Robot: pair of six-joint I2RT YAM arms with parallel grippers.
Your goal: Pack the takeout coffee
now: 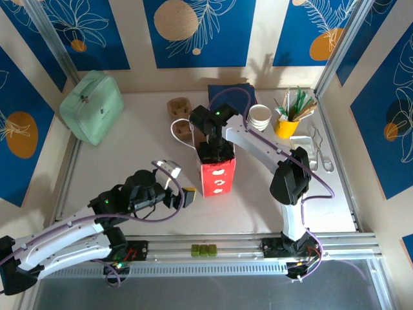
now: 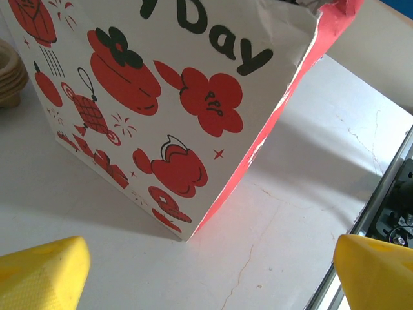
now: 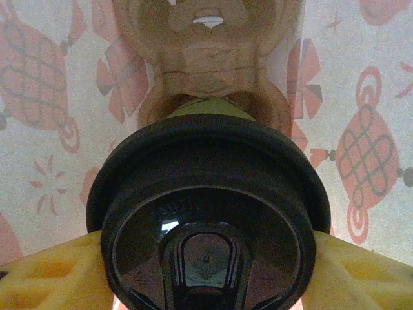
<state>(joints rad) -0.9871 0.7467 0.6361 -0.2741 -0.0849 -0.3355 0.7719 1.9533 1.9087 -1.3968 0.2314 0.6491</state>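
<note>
Top external view, from the left: a mint-green case [image 1: 93,106] lies at the far left, well apart from the work. My left pincer [image 1: 181,183] hovers well above the table just left of the red-and-white paper bag [image 1: 216,177]. Its yellow fingertips [image 2: 39,271] are spread wide with nothing between them, and the left wrist camera looks across at the bag's printed side and near corner. A stack of spare pulp carriers [image 1: 181,116] sits on the table beyond the bag.

The bag stands upright in the middle, and my right arm [image 1: 258,145] reaches in from the right and dips down through its open top. On the right wrist camera, my right pincer [image 3: 206,258] is closed partway on the takeout coffee [image 3: 206,194]. One yellow pad presses each side, level with the black lid, and a sliver of green cup shows past the rim. The cup is inside the bag, with a pulp carrier [image 3: 206,58] lying beyond it on the bag's floor. I cannot tell whether the cup's base is seated in a cell or hangs just above one.

Behind the bag and to its right, the stack of white cups [image 1: 260,116] is untouched.

I judge the task well along. The coffee is in the bag, and what is left is setting it down, letting go and lifting my right arm out.
</note>
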